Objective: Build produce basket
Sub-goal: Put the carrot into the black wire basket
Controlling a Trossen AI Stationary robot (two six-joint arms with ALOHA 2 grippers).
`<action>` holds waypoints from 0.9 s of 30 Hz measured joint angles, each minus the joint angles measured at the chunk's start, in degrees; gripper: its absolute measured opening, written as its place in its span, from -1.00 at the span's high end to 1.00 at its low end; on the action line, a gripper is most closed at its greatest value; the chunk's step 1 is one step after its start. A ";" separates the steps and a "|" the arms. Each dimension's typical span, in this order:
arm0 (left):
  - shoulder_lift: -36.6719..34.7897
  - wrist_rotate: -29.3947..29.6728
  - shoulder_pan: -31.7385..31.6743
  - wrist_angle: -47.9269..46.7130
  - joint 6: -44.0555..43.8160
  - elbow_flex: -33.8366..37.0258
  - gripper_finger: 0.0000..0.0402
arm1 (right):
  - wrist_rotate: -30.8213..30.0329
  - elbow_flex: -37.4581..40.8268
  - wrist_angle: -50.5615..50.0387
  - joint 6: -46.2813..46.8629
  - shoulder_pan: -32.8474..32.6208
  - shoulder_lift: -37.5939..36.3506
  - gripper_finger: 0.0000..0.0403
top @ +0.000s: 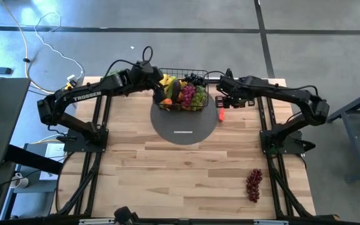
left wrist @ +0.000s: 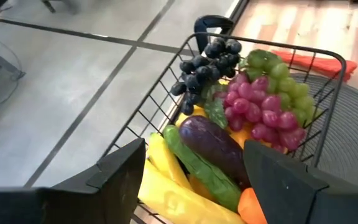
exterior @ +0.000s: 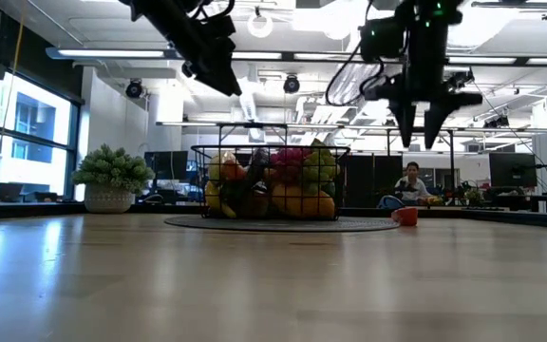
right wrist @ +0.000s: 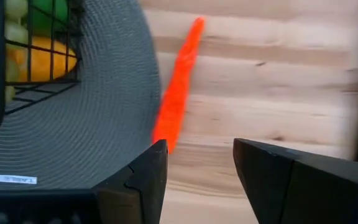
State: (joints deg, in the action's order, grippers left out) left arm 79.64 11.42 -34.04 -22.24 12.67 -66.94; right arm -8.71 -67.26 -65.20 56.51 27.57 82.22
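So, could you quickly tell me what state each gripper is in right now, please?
Left gripper: open, empty, above the basket of produce.
Right gripper: open, empty, above the red chili lying beside the mat.

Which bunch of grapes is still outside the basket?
The dark red bunch lying alone on the bare table near its front right corner. The black, pink and green bunches all sit in the basket on the round mat.
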 joint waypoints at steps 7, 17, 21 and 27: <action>0.00 0.18 -0.88 0.35 0.00 0.00 -0.30 | 5.12 9.89 14.11 2.53 0.19 -0.05 0.18; 0.00 0.16 -3.18 0.33 0.00 0.00 -0.30 | 6.38 19.82 27.40 5.05 0.17 -0.05 0.18; 0.00 0.18 -3.65 0.33 -0.01 0.00 -0.30 | 6.16 23.05 32.97 5.16 0.15 0.14 0.18; 0.02 0.18 -3.85 1.45 0.00 0.00 -0.30 | 5.83 26.05 37.56 6.38 0.15 1.19 0.18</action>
State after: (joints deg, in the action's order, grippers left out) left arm 79.66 11.60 -37.89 -20.79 12.67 -66.94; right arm -2.88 -41.21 -27.65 62.89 27.73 83.41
